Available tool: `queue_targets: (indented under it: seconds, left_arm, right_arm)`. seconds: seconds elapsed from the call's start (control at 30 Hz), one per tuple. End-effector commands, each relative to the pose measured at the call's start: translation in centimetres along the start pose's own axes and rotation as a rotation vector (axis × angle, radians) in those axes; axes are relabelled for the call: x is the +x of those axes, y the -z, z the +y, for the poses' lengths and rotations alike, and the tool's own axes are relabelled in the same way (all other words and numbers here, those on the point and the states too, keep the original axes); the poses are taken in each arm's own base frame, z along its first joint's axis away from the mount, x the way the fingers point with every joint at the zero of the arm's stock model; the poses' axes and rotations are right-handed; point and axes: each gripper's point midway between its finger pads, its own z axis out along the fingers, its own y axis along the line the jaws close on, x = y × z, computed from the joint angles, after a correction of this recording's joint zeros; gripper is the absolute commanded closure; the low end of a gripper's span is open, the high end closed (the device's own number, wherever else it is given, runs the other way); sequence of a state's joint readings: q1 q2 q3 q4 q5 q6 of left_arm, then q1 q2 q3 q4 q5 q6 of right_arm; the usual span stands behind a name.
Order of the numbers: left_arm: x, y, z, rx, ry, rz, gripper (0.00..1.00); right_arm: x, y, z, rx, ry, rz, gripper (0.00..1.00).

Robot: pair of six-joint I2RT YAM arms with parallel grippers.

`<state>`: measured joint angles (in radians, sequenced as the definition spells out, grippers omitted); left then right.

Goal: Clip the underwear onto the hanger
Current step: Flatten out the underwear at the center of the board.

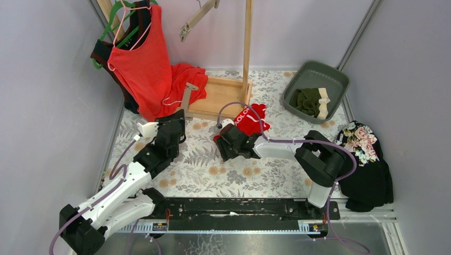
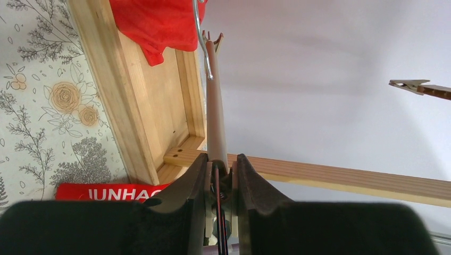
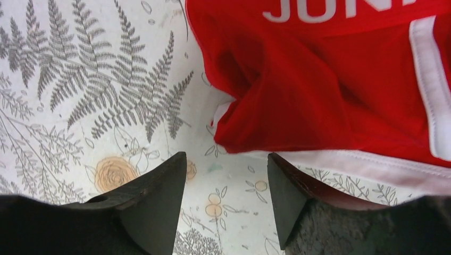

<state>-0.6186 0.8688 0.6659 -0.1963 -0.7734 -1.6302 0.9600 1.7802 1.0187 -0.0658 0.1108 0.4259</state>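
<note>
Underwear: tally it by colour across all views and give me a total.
Red briefs, on the table: 1
Olive green briefs, in the grey tub: 1
Total: 2

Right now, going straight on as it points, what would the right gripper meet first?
Probably the red briefs, just ahead of the open right gripper; depth unclear, perhaps the tablecloth first.
</note>
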Motion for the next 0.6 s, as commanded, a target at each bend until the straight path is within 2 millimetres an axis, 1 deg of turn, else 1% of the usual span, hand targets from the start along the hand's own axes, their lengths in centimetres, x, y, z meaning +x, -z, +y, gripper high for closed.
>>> queue_targets:
  seconds: [0.0,0.1,0.17,0.2,0.23,0.3,0.37,0.43,0.47,0.53,0.57]
  left_arm:
    - [-1.5,-0.1,0.1,0.004,-0.024,-0.056,1.00]
    - [-1.5,-0.2,0.2,0.004,-0.024,-0.055,1.00]
    - [-1.5,-0.3,0.3,0.002,-0.023,-0.054,1.00]
    - [-1.5,-0.4,0.4,0.000,-0.024,-0.054,1.00]
    - [-1.4,-0.4,0.6,-0.003,-0.024,-0.053,1.00]
    - [-1.4,-0.5,0.7,-0.005,-0.024,-0.053,1.00]
    - [-1.4,-0.6,0.7,-0.006,-0.022,-0.051,1.00]
    - [-1.3,-0.7,0.8,-0.007,-0.021,-0.049,1.00]
    - [-1.3,-0.8,0.8,-0.007,-0.021,-0.048,1.00]
    - [-1.3,-0.8,0.7,-0.006,-0.023,-0.047,1.00]
    - [-1.2,-0.9,0.7,-0.007,-0.026,-0.045,1.00]
  right_arm:
    - [-4.5,-0.4,0.6,0.023,-0.034,-0.139,0.36]
    - [-5.0,-1.1,0.3,0.050,-0.042,-0.150,0.38]
    - [-4.9,-1.8,0.0,0.078,-0.046,-0.146,0.42]
    - [-4.9,-2.0,-0.2,0.090,-0.051,-0.144,0.46]
    - [-4.8,-2.2,-0.6,0.111,-0.059,-0.144,0.53]
    - [-4.6,-2.2,-1.5,0.158,-0.074,-0.152,0.70]
    - [-4.3,-1.9,-2.3,0.195,-0.084,-0.166,0.85]
    - [-4.1,-1.5,-3.1,0.227,-0.083,-0.178,0.95]
    - [-4.0,-1.1,-3.5,0.243,-0.078,-0.175,0.99]
    - [-3.9,0.1,-4.3,0.276,-0.067,-0.176,1.00]
    - [-3.9,1.1,-4.7,0.298,-0.060,-0.178,1.00]
